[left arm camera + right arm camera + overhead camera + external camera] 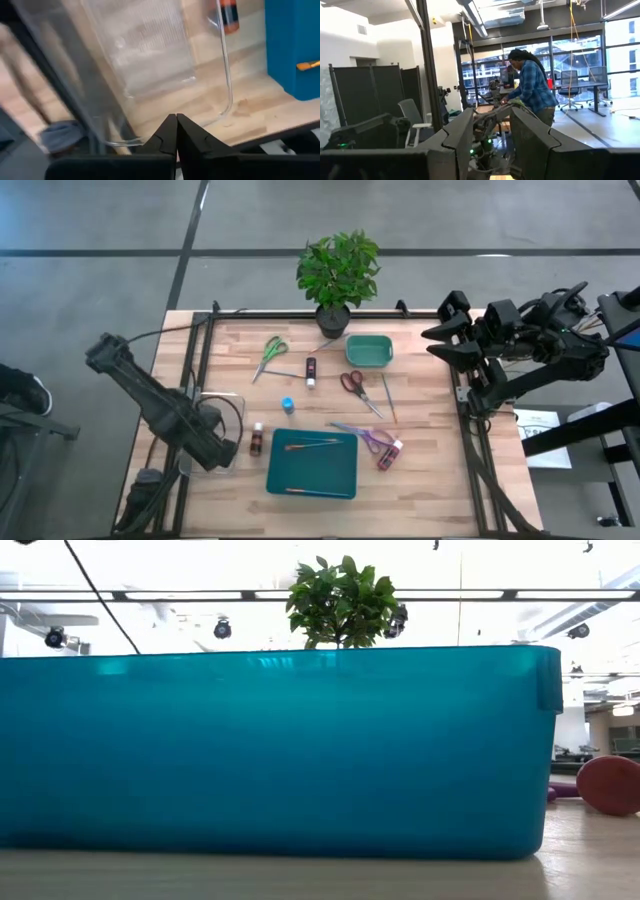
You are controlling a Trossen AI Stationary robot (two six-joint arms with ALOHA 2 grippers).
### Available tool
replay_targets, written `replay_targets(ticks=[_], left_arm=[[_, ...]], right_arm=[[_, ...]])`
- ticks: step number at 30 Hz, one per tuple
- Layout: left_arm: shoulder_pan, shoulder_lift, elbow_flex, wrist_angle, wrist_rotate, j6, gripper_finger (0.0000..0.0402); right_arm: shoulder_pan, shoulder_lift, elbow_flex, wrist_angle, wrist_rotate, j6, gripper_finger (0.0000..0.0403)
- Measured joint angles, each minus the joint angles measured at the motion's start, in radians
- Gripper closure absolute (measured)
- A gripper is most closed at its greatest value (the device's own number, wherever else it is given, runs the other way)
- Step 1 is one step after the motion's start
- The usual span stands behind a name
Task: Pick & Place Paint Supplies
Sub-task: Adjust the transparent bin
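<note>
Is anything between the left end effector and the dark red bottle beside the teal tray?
Yes: the clear container's rim lies between the shut left end effector and the dark red bottle. It would need to lift over.

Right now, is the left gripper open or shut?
Shut. In the left wrist view the left gripper has its two dark fingertips pressed together with nothing between them, over the clear plastic container on the table's left side.

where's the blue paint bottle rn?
High view: the small blue paint bottle stands on the wooden table left of centre, just beyond the teal rectangular tray, between the dark red paint bottle and the black paint bottle.
</note>
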Motion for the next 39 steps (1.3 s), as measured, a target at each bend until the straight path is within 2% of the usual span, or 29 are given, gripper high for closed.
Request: replay_targets(ticks=[9,13,23,39], left_arm=[[0.000,-0.014,-0.232,0.231,0.083,-0.062,0.0399],[-0.004,-0.014,-0.297,0.289,0.137,-0.096,0.0400],[-0.011,-0.019,-0.313,0.280,0.246,-0.128,0.0400],[-0.066,-0.019,-0.313,0.401,0.273,-0.276,0.0401]], right_arm=[[0.000,0.000,-0.001,-0.028,0.000,-0.012,0.0274],[0.000,0.000,-0.003,-0.051,0.000,-0.011,0.0274],[0.000,-0.001,-0.069,-0.052,0.001,0.003,0.0274],[0.000,-0.064,-0.075,-0.045,0.001,-0.049,0.0274]])
